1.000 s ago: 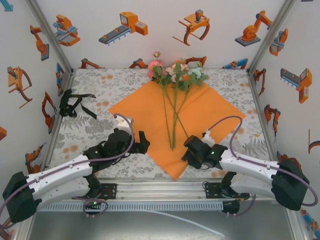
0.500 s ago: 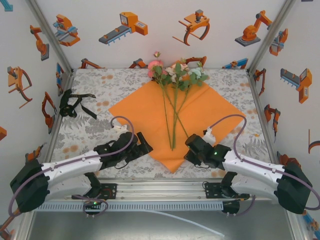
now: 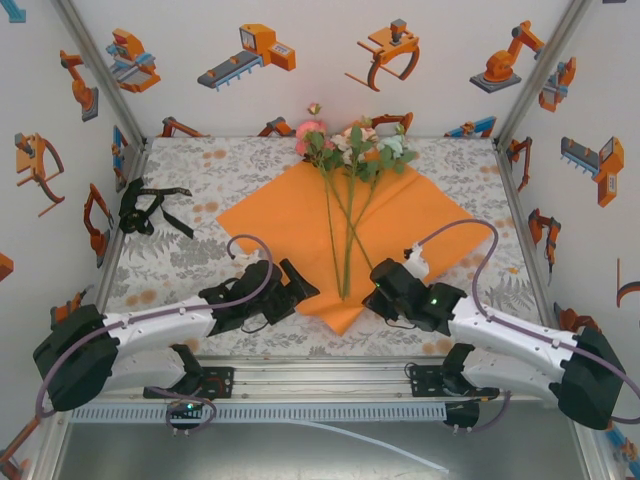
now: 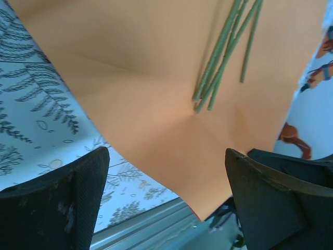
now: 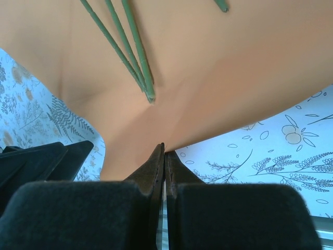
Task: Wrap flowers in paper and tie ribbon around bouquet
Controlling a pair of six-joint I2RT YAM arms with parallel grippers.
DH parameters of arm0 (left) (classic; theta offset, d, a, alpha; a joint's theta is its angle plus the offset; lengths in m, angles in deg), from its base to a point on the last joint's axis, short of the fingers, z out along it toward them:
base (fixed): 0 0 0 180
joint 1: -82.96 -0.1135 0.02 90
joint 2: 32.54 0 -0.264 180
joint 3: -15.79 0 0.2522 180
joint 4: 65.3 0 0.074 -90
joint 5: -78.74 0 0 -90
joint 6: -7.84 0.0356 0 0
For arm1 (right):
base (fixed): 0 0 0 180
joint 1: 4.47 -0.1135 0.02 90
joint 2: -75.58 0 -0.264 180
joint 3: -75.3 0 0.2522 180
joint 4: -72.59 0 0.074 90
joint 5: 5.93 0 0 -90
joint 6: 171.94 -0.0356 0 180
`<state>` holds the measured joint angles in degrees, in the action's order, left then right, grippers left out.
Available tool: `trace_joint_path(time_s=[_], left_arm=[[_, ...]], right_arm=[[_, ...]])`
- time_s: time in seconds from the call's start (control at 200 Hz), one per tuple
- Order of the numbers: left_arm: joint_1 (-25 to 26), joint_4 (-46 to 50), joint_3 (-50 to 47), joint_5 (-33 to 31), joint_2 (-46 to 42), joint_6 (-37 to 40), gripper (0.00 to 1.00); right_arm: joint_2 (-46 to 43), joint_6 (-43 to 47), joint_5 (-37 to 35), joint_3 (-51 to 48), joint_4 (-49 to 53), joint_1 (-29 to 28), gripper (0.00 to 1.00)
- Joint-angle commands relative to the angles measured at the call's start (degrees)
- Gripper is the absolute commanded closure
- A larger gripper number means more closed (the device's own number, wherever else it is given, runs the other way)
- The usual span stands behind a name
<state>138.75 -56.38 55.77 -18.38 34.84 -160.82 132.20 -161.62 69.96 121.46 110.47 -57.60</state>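
In the top view, the paper (image 3: pixel 290 215) lies as an orange diamond in the middle of the desk (image 3: pixel 200 170), one corner pointing at the near edge. The flowers (image 3: pixel 350 150) rest on it, with the blooms at the far corner of the sheet and the thin stems running back toward the near corner. The ribbon (image 3: pixel 150 210) sits in a loose black heap by the desk's left edge, well apart from the paper. The left pincer (image 3: pixel 303 293) is at the sheet's near-left edge and the right pincer (image 3: pixel 372 302) at its near-right edge, on either side of the near corner.

In the left wrist view, the left pincer (image 4: pixel 166 156) is spread wide, with the paper (image 4: pixel 135 78) between its fingers (image 4: pixel 57 208). The flowers (image 4: pixel 221 62) show as green stem ends lying on the sheet.

In the right wrist view, the right pincer (image 5: pixel 164 151) is pressed together, its tips pinching the edge of the paper (image 5: pixel 218 62). The flowers (image 5: pixel 136 52) end just beyond on the sheet.
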Motion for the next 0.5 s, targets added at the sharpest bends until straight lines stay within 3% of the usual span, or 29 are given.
trace_joint_path(time_s=[0.0,0.18,0.496], left_arm=[[-0.16,-2.19,-0.81,1.74,-0.35,-5.84,0.19],[-0.24,6.36,-0.64,1.28,-3.47,-12.95,0.18],[-0.24,3.94,-0.91,4.98,-1.92,-23.11,0.27]], right_arm=[[-1.72,0.31,-2.63,1.87,-0.04,0.54,0.95],[-4.33,-0.49,-2.79,0.87,-0.42,2.28,0.95],[-6.03,-0.65,-2.74,0.29,-1.12,2.78,0.95]])
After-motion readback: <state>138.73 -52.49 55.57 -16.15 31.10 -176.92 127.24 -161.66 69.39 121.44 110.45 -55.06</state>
